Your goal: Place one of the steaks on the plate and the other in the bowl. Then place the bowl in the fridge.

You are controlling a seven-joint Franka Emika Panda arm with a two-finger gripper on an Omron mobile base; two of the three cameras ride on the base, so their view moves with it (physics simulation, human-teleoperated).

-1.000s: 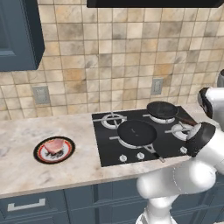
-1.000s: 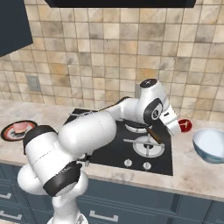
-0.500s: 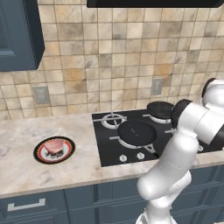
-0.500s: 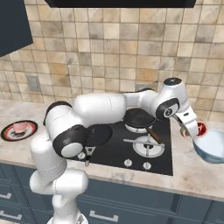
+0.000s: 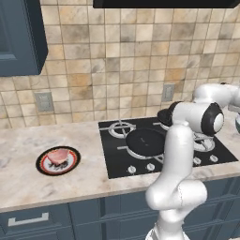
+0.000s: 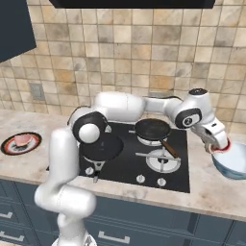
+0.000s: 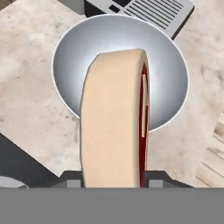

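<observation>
In the hand view my gripper is shut on a steak, held on edge with its tan rim toward the camera and a red face on the right. It hangs right above the open bowl, apart from its floor. From the right base view the gripper sits at the far-left rim of the pale bowl on the counter right of the stove. The other steak lies on the red-rimmed plate at the counter's left, also seen as steak on plate.
A black cooktop lies between plate and bowl, carrying two black pans. A grey slotted appliance stands just beyond the bowl. The tiled wall runs behind, and my arm stretches across the stove.
My arm has swung right from above the stove's edge, carrying the steak over to the bowl. The plate and its steak have stayed put.
</observation>
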